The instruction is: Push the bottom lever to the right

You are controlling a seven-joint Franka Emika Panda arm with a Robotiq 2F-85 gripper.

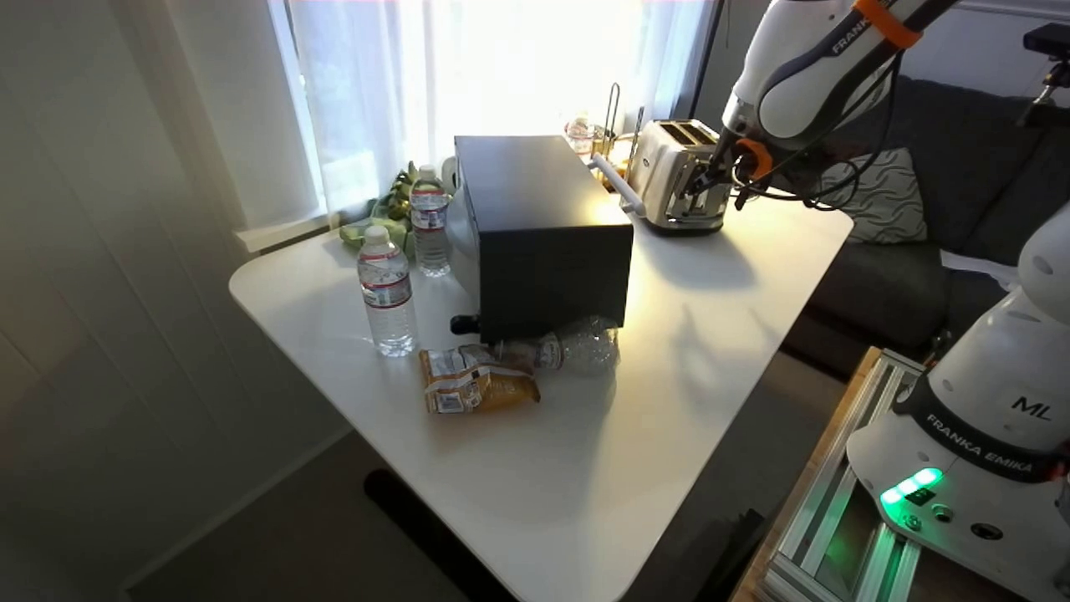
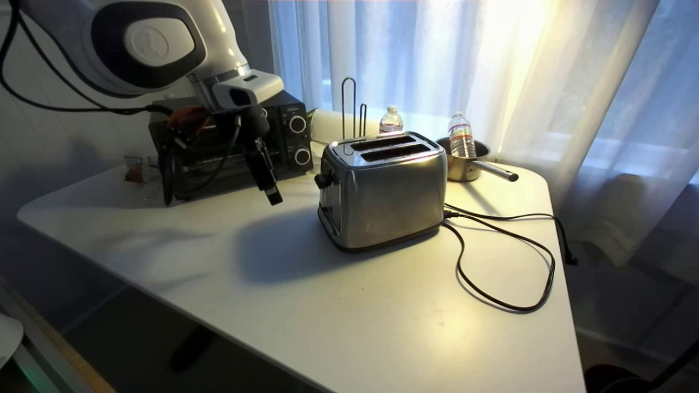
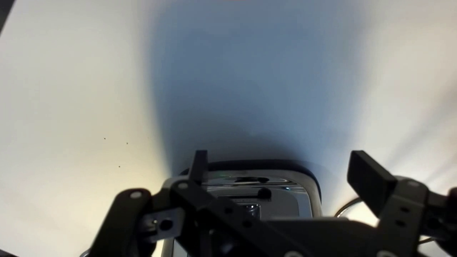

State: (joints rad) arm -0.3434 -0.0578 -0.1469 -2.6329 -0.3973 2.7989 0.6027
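Observation:
A silver two-slot toaster (image 2: 390, 191) stands on the white table; it also shows in an exterior view (image 1: 669, 167). Its end face has a large black upper lever (image 2: 323, 180) and a small black bottom lever (image 2: 326, 210). In the wrist view the bottom lever (image 3: 264, 193) is a round black knob at the right end of a thin dark line. My gripper (image 3: 279, 153) is open and empty, its fingers wide apart above the lever end of the toaster. The left finger overlaps the toaster's edge in that view; the right finger is beyond its side. No contact with the lever is visible.
A black toaster oven (image 1: 543, 276) stands beside the toaster, with a pale handle (image 1: 617, 184) toward it. Bottles (image 1: 387, 293), a snack bag (image 1: 481, 385) and a crumpled bottle (image 1: 585, 347) lie around the oven. A pot (image 2: 464, 166) and black cord (image 2: 551, 267) are behind the toaster.

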